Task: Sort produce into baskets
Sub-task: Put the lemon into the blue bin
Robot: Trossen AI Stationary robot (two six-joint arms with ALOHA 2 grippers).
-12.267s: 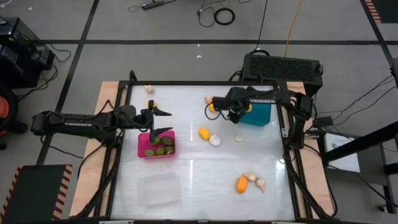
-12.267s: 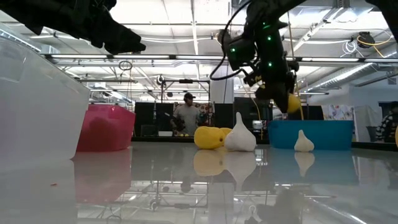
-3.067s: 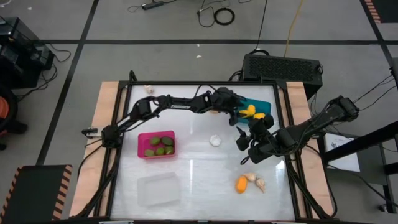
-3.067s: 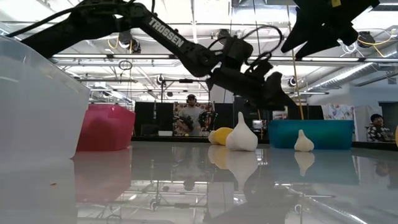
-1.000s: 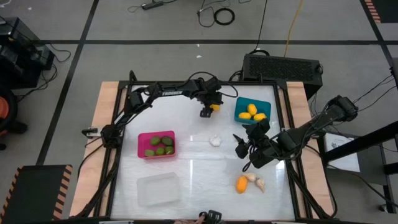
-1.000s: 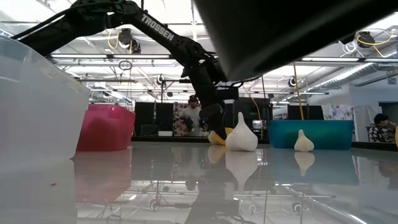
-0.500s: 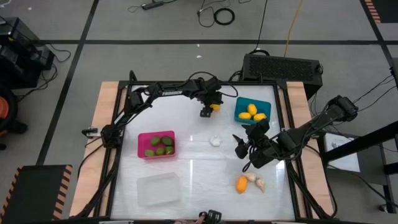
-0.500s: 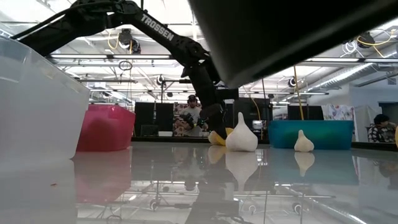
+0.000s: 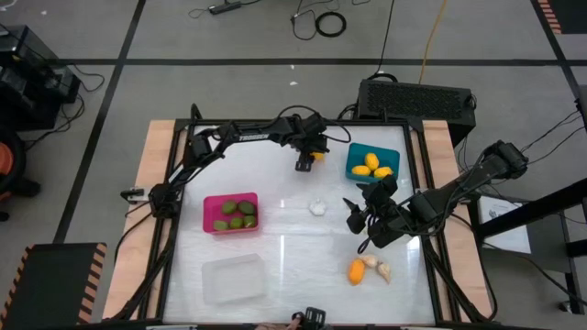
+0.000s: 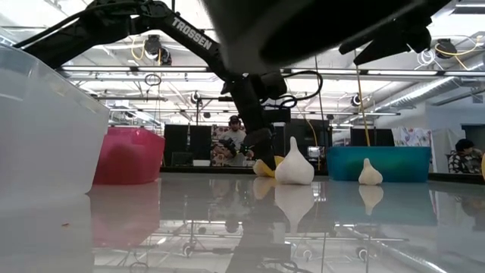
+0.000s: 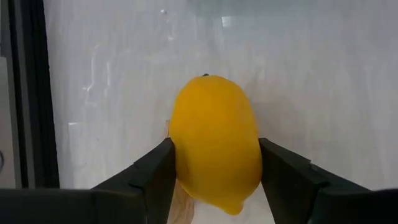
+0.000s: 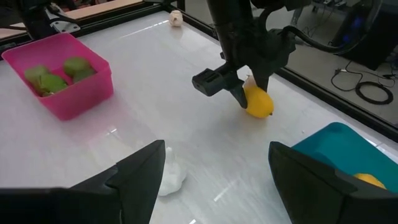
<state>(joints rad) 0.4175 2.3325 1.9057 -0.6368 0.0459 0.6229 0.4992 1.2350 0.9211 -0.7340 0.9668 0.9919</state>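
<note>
The left gripper [image 9: 307, 161] was clenched on a yellow fruit [image 11: 214, 142] at the table's far edge, just left of the teal basket [image 9: 388, 155], which held three like it. It probably needed a clean lift before crossing the rim. The right gripper [image 9: 359, 218] hovered with fingers spread near a garlic bulb [image 9: 317, 207].

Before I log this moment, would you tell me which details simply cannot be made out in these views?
- Beige piece behind the yellow fruit: left wrist view; the fruit between the left gripper fingers hides most of it.
- Clear basket: high view; too see-through to tell its contents.
- Small piece at the table's far edge: right wrist view; too small to identify.
- Teal basket: low view; its wall hides the contents.
</note>
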